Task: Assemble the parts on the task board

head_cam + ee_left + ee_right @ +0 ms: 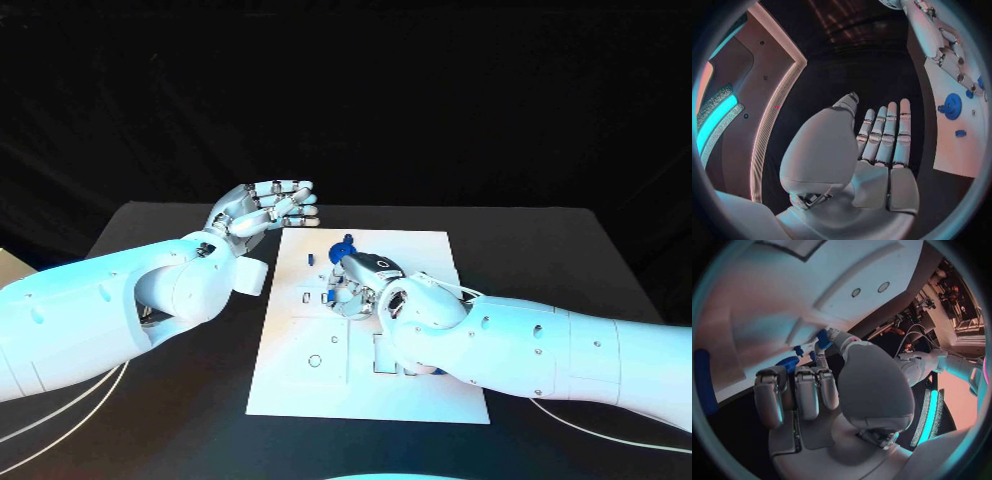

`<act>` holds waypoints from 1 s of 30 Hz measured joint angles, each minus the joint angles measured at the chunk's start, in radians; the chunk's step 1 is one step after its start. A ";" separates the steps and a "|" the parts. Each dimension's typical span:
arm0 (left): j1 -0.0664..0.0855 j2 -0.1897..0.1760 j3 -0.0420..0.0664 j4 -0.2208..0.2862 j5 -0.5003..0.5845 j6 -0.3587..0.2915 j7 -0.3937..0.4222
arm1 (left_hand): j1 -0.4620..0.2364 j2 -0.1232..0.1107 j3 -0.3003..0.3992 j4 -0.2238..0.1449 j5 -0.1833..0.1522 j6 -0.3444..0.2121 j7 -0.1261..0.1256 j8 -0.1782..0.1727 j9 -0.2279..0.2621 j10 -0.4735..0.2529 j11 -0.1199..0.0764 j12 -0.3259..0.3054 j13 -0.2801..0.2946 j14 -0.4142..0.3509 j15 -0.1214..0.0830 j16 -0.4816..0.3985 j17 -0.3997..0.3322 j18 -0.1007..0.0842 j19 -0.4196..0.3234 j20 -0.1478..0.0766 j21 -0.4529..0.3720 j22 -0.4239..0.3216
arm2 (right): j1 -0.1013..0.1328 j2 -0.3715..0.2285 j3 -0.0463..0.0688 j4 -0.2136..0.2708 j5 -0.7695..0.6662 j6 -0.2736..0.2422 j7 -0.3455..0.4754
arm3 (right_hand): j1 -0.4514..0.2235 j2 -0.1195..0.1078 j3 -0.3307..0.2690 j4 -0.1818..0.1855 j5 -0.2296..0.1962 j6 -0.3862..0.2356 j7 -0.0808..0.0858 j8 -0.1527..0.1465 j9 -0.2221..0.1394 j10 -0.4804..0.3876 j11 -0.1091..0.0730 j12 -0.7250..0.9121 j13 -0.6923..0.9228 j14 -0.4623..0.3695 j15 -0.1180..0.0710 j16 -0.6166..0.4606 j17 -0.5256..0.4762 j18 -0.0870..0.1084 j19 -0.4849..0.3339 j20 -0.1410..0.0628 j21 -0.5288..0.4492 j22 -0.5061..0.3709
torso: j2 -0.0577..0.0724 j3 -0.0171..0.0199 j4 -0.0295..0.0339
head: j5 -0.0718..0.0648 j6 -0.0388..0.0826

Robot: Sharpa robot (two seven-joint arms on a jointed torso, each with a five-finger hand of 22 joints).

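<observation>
While my left hand (267, 208) hovers open-fingered beside the task board (289, 385), my right hand (361, 285) pinches a small blue part (824, 339); its axis I cannot tell.

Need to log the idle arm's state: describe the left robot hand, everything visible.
The left robot hand is silver metal with jointed fingers on a white arm. It hangs above the black table just off the board's far left corner, palm sideways, fingers straight and side by side. It holds nothing and touches nothing.
</observation>
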 measured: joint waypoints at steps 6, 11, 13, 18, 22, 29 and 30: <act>0.000 0.000 0.000 0.000 0.000 0.001 0.000 | 0.000 0.000 0.000 0.000 0.000 0.000 0.000 0.000 -0.001 0.000 0.000 0.000 0.000 0.000 0.000 0.000 0.001 0.000 0.000 0.000 0.005 0.001 | -0.001 0.000 -0.001 -0.001 -0.002 0.002 -0.003 | -0.012 -0.012 -0.007 0.007 0.000 -0.006 0.002 0.006 -0.003 0.000 0.000 -0.007 0.000 0.000 0.000 0.000 0.000 0.000 0.000 0.000 0.000 0.000 | 0.000 0.0000 -0.0005 | -0.002 0.002; 0.000 0.000 0.000 -0.001 0.000 0.001 -0.001 | 0.000 0.000 0.000 0.000 0.000 0.000 0.000 0.000 -0.001 0.000 0.000 0.000 0.000 0.000 0.000 0.000 0.002 0.000 0.000 0.000 0.006 0.002 | -0.003 -0.001 -0.003 -0.002 -0.002 0.006 -0.007 | -0.020 -0.020 -0.017 0.011 0.000 -0.014 0.007 0.003 -0.003 0.000 0.000 -0.010 0.000 0.000 0.000 0.000 0.000 0.000 0.000 0.000 0.000 0.000 | 0.000 0.0004 -0.0006 | -0.003 0.002; 0.000 0.000 0.000 -0.001 0.000 0.001 -0.001 | 0.000 0.000 0.000 0.000 0.000 0.000 0.000 0.000 -0.001 0.000 0.000 0.000 0.000 0.000 0.000 0.000 0.002 0.000 0.000 0.000 0.006 0.002 | -0.003 -0.001 -0.003 -0.002 -0.002 0.006 -0.007 | -0.022 -0.022 -0.023 0.013 0.015 -0.017 0.009 0.003 -0.004 0.000 0.000 -0.010 0.000 0.000 0.000 0.000 0.000 0.000 0.000 0.000 0.000 0.000 | 0.000 0.0005 -0.0005 | -0.003 0.002; 0.000 0.000 0.000 -0.001 0.000 0.002 -0.002 | 0.000 0.000 0.000 0.000 0.000 0.000 0.000 0.000 -0.001 0.000 0.000 0.000 0.000 0.000 0.000 0.000 0.002 0.000 0.000 0.000 0.006 0.002 | -0.002 -0.001 -0.003 -0.002 -0.002 0.005 -0.007 | -0.027 -0.028 -0.031 0.019 0.017 -0.024 0.010 -0.001 -0.006 0.000 0.000 -0.017 0.000 0.000 0.000 0.000 0.000 0.000 0.000 0.000 0.000 0.000 | 0.001 0.0006 -0.0008 | -0.003 0.002; 0.000 0.000 0.000 -0.002 0.000 0.002 -0.002 | 0.000 0.000 0.000 0.000 0.000 0.000 0.000 0.000 -0.001 0.000 0.000 0.000 0.000 0.000 0.000 0.000 0.002 0.000 0.000 0.000 0.006 0.002 | -0.003 -0.001 -0.003 -0.003 -0.002 0.004 -0.007 | -0.035 -0.036 -0.056 0.028 0.016 -0.040 0.015 -0.006 -0.007 0.000 0.000 -0.031 0.000 0.000 0.000 0.000 0.000 0.000 0.000 0.000 0.000 0.000 | 0.001 0.0006 -0.0008 | -0.003 0.003; 0.000 0.000 -0.001 -0.004 0.000 0.003 -0.004 | 0.000 0.000 0.000 0.000 0.000 0.000 0.000 0.000 -0.001 0.000 0.000 0.000 0.000 0.000 0.000 0.000 0.003 0.000 -0.007 0.000 0.006 0.002 | -0.003 -0.001 -0.003 -0.003 -0.001 0.000 -0.007 | -0.027 -0.028 -0.203 0.090 -0.112 -0.063 0.016 -0.011 -0.014 0.003 0.003 -0.043 0.000 0.000 0.000 0.000 0.000 0.000 0.000 0.000 0.000 0.000 | 0.001 0.0006 -0.0008 | -0.003 0.003; 0.000 0.000 -0.001 -0.004 -0.001 0.003 -0.004 | 0.000 0.000 0.000 0.000 0.000 0.000 0.000 0.000 -0.001 0.000 0.000 0.000 0.000 0.000 0.000 0.000 0.002 0.000 -0.007 0.000 0.006 0.003 | -0.003 -0.001 -0.003 -0.003 0.000 0.000 -0.007 | -0.018 -0.018 -0.231 0.104 -0.118 -0.068 0.018 -0.011 -0.014 0.001 0.005 -0.043 0.000 0.000 0.000 0.000 0.000 0.000 0.000 0.000 0.000 0.000 | 0.001 0.0006 -0.0008 | -0.003 0.003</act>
